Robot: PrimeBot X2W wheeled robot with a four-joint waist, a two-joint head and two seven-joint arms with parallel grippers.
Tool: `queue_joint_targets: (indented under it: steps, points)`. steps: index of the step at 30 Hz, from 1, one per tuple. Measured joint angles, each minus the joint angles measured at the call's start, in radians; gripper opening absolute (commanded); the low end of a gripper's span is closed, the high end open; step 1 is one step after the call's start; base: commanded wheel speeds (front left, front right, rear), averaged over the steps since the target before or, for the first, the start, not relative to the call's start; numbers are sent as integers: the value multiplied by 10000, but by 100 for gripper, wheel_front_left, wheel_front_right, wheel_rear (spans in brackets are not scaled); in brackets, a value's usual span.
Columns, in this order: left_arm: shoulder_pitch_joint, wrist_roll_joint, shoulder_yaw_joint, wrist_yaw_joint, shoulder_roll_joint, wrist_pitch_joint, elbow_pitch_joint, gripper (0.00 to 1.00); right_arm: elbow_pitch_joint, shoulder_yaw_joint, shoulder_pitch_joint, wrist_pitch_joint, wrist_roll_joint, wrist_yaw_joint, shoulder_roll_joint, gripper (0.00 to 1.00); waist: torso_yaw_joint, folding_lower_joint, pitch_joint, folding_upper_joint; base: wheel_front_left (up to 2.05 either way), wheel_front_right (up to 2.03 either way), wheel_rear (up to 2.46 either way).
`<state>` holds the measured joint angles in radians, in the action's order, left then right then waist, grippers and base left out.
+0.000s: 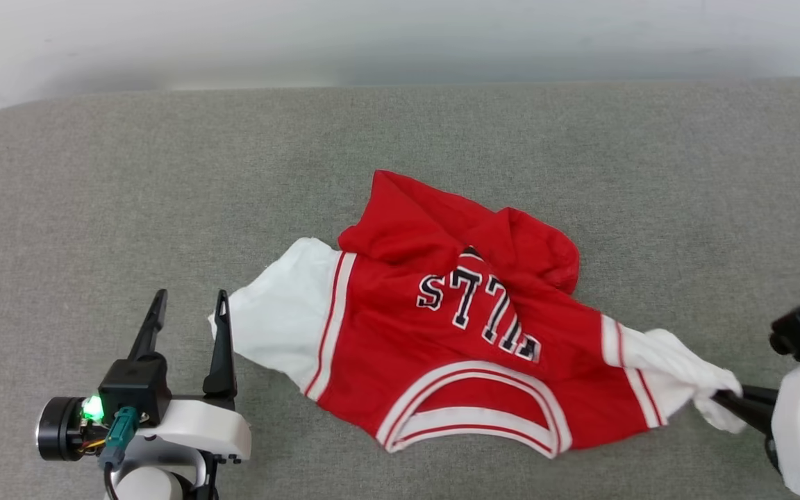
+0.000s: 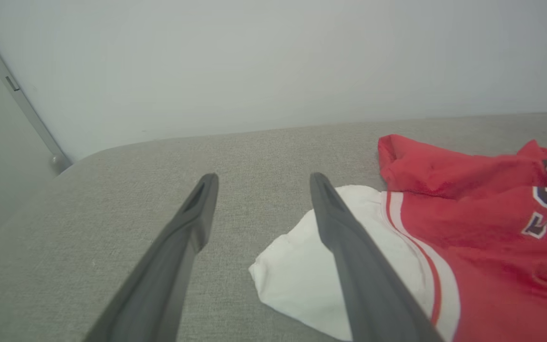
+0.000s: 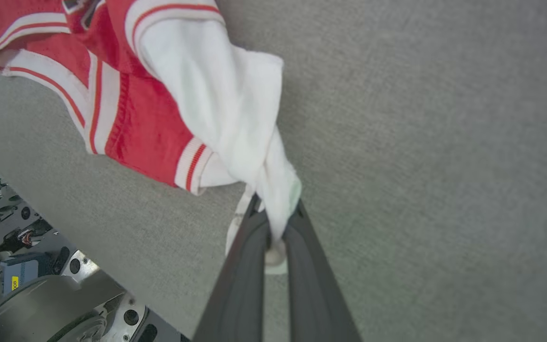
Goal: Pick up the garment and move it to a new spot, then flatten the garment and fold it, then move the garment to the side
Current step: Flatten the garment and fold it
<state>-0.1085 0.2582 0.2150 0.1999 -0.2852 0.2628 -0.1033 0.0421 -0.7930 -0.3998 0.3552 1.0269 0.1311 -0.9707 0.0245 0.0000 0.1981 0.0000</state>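
Observation:
The garment [image 1: 442, 326], a red T-shirt with white sleeves and striped trim, lies rumpled on the grey cushion, collar toward me and lettering upside down. My right gripper [image 1: 723, 399] is shut on the tip of its right white sleeve; the right wrist view shows that sleeve [image 3: 235, 109] pinched between the two dark fingers [image 3: 249, 266], bunched into a twist. My left gripper [image 1: 190, 305] stands open at the lower left, beside the other white sleeve [image 2: 297, 266]. One of its fingers [image 2: 349, 247] overlaps that sleeve's edge in the left wrist view; nothing lies between the fingers.
The grey fabric surface [image 1: 94, 208] stretches wide on all sides of the shirt, with a pale wall [image 1: 400, 35] behind its far edge. In the right wrist view, part of the robot's base [image 3: 26, 266] with a fan and wiring shows at the lower left.

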Motion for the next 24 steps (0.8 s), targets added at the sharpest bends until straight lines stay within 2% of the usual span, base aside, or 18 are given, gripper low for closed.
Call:
queue_joint_targets:
  steps: [2, 5, 8, 9, 10, 15, 18, 19, 20, 24]
  points:
    - [-9, -105, -65, -151, 102, 0, -107, 100, 575, 211, 218, 198, -19, 0, 111, 0, 24, 0, 58, 0, 0, 0, 0]
    - [-67, -226, -224, -322, 146, 0, -345, 100, 1400, 439, 477, 314, 8, 0, 667, 0, 85, 0, 102, 0, 0, 0, 0]
    - [-254, -339, -391, -508, 127, 0, -581, 100, 1923, 652, 547, -48, -353, 0, 1003, 0, 165, 0, 50, 0, 0, 0, 0]
    - [-293, -359, -460, -545, 104, 0, -648, 100, 1960, 729, 550, -161, -360, -2, 1112, 24, 167, 0, 1, 0, 0, 0, 0]
    - [-327, -374, -525, -602, 75, 0, -721, 100, 1967, 796, 564, -366, -466, 0, 1221, 100, 160, 0, -53, 0, 0, 0, 0]
    - [-618, -481, -642, -1045, -395, -19, -1039, 100, 1553, 1331, 790, -1212, -1034, -2, 1331, 100, 65, 0, -420, 0, 0, 0, 0]
    - [-1148, -454, -635, -1565, -988, -445, -1256, 100, 1024, 1835, 1078, -1546, -1298, 0, 1313, 100, -16, 0, -615, 0, 0, 0, 0]
    - [-1407, -454, -575, -1781, -1197, -780, -1266, 100, 815, 2052, 1194, -1636, -1331, 0, 1310, 100, -42, 0, -661, 0, 0, 0, 0]
    - [-1960, -430, -257, -2357, -1601, -2188, -995, 100, 247, 2727, 1607, -1768, -1655, 0, 1292, 100, -93, 0, -730, 0, 0, 0, 0]
    - [-2608, 71, 205, -3016, -2192, -4428, -681, 100, -447, 3603, 2040, -1685, -2257, 0, 1452, 100, -174, 0, -629, 0, 0, 0, 0]
